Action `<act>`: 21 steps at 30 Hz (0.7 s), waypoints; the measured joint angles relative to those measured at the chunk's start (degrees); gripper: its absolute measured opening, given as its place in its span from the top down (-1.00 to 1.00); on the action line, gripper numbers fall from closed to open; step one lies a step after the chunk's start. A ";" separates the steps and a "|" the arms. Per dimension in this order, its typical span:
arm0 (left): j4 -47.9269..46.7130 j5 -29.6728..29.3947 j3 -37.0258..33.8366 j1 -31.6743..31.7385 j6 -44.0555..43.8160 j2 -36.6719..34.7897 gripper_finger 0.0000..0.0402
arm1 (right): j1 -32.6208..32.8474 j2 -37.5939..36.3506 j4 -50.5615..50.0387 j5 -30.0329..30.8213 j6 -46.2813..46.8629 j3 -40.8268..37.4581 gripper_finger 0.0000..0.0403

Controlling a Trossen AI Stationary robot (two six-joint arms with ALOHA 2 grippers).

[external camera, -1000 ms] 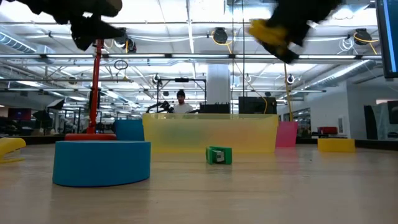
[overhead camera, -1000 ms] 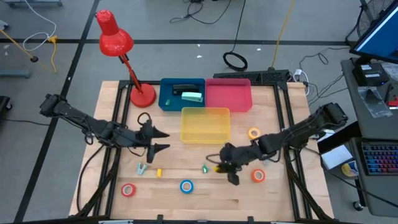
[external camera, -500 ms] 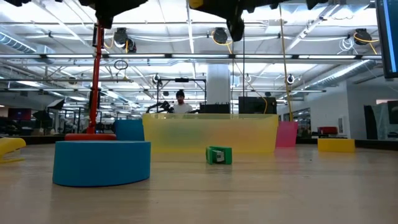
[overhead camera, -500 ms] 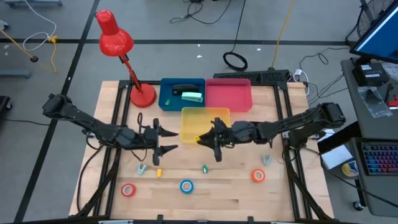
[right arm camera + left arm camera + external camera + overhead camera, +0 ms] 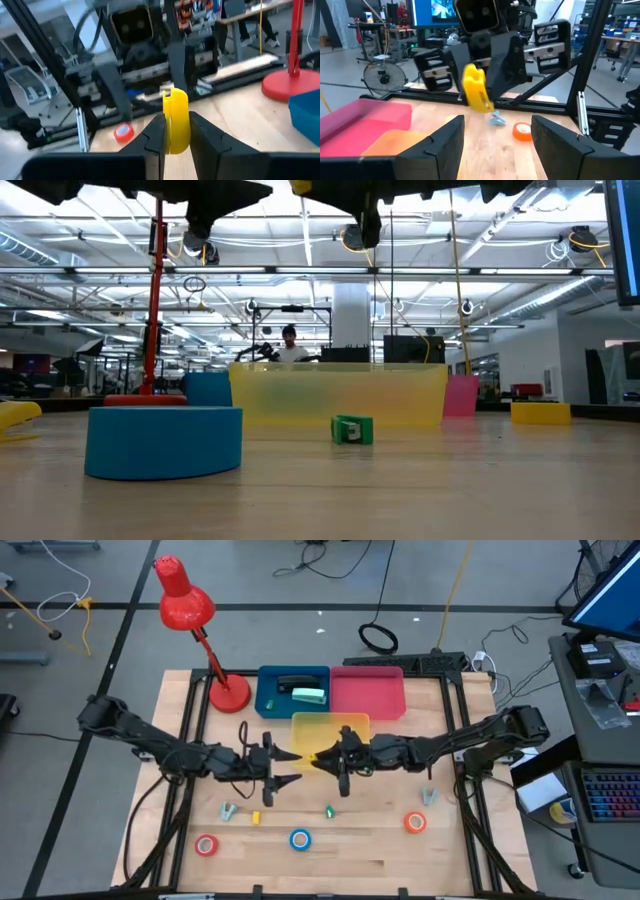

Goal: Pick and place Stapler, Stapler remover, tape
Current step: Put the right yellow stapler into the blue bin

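Note:
A small yellow stapler hangs in the air by the near edge of the yellow bin (image 5: 330,725), with my right gripper (image 5: 175,127) shut on it. The left wrist view sees the same stapler (image 5: 475,90) from the other side. My left gripper (image 5: 292,766) stands open just left of the stapler, facing it and holding nothing. Red (image 5: 206,845), blue (image 5: 300,838) and orange (image 5: 415,823) tape rolls lie flat on the near part of the table. Two pale staple removers (image 5: 228,810) (image 5: 428,796) lie there too. A black stapler (image 5: 295,683) and a green one (image 5: 309,696) lie in the blue bin. My right gripper pinches the small yellow stapler between its two fingers, one on each flat side, at the stapler's lower part (image 5: 175,139). The fingers (image 5: 156,135) come level from the table's right. The stapler stands on edge, lifted clear of table and bin.
A pink bin (image 5: 367,692) and the blue bin (image 5: 270,700) stand behind the yellow one. A red desk lamp (image 5: 228,692) stands at the far left. Small green (image 5: 329,810) and yellow (image 5: 256,817) pieces lie on the near table.
My right gripper has risen from the near right of the table and gone left and far to the yellow bin's near edge, tipping from pointing down to level, with the small yellow stapler in its hold. My left gripper has gone toward the table's right, staying open.

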 joint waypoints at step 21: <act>-0.20 1.18 4.31 3.60 -1.23 3.87 -0.14 | 1.25 -0.04 -1.39 -0.30 0.20 0.00 0.73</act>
